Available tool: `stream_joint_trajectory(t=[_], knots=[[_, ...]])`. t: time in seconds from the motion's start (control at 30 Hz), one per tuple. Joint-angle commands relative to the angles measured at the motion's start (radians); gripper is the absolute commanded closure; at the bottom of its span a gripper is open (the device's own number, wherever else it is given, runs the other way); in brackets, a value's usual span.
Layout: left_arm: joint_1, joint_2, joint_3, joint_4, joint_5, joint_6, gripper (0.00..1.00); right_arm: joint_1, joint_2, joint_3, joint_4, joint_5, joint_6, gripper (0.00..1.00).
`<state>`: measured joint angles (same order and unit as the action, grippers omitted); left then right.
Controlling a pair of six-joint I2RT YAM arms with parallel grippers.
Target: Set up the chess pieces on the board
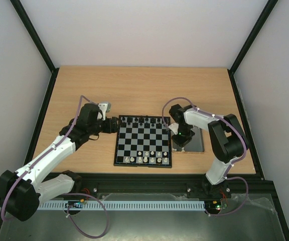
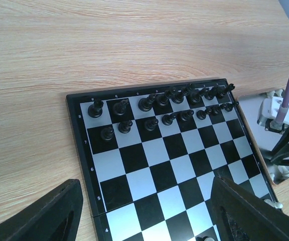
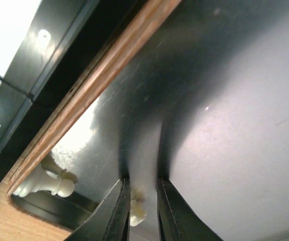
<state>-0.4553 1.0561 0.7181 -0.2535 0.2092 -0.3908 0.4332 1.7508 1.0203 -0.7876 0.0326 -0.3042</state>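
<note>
**While the left gripper hangs open, the right one is narrow around a white piece**

As the top view shows it, the board (image 1: 143, 141) lies in the middle of the wooden table (image 1: 134, 85). The black pieces (image 1: 142, 120) stand in its upper rows and the white pieces (image 1: 149, 158) stand in its lower rows. A shiny tray (image 1: 198, 144) lies just to the right of the board. The right gripper (image 1: 180, 138) is low over the left part of this tray. The left gripper (image 1: 115, 124) is beside the upper left corner of the board.

In the left wrist view, the board (image 2: 169, 165) fills the middle of the frame, and the black pieces (image 2: 159, 108) stand in two rows along its upper edge. The left gripper (image 2: 144, 221) has its jaws far apart, one dark finger in each lower corner. Nothing is between them, only the squares below.

In the right wrist view, the grey tray (image 3: 225, 125) fills most of the frame. The black border of the board (image 3: 29, 60) is at the upper left, and the wooden rim of the tray (image 3: 99, 85) shows between them. At the bottom centre the right gripper (image 3: 138, 201) has its jaws drawn close together, with a white piece (image 3: 137, 212) between them. It touches the left finger, but I cannot tell if both fingers press it. A second white piece (image 3: 49, 183) is at the lower left, near the edge of the tray.
</note>
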Motion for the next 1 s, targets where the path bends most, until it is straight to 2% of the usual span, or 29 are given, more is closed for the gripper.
stream_joint_trajectory(t=[0.0,0.07,0.27,0.37,0.57,0.8,0.97], knots=[[-0.005,-0.004,-0.011,0.0,-0.006,-0.004,0.27,-0.001,0.049,0.007,0.055,0.043,-0.037,0.84],[-0.005,-0.006,-0.013,0.0,-0.005,-0.005,0.27,-0.001,0.048,0.006,0.063,0.061,-0.037,0.82],[-0.005,-0.01,-0.018,-0.002,-0.006,-0.006,0.27,-0.001,0.005,-0.037,0.042,0.064,-0.009,0.61],[-0.005,-0.006,-0.021,0.003,-0.004,-0.005,0.27,-0.001,-0.02,-0.051,0.013,0.048,0.011,0.55],[-0.006,0.008,-0.022,0.013,0.002,-0.009,0.27,-0.001,0.014,-0.049,-0.065,-0.023,0.059,0.57],[-0.008,-0.008,-0.029,-0.012,-0.009,-0.004,0.27,-0.001,0.047,-0.078,-0.074,-0.007,0.077,0.6],[-0.008,-0.016,-0.037,-0.017,-0.013,-0.007,0.27,-0.001,0.049,-0.067,-0.094,-0.056,0.07,0.7]])
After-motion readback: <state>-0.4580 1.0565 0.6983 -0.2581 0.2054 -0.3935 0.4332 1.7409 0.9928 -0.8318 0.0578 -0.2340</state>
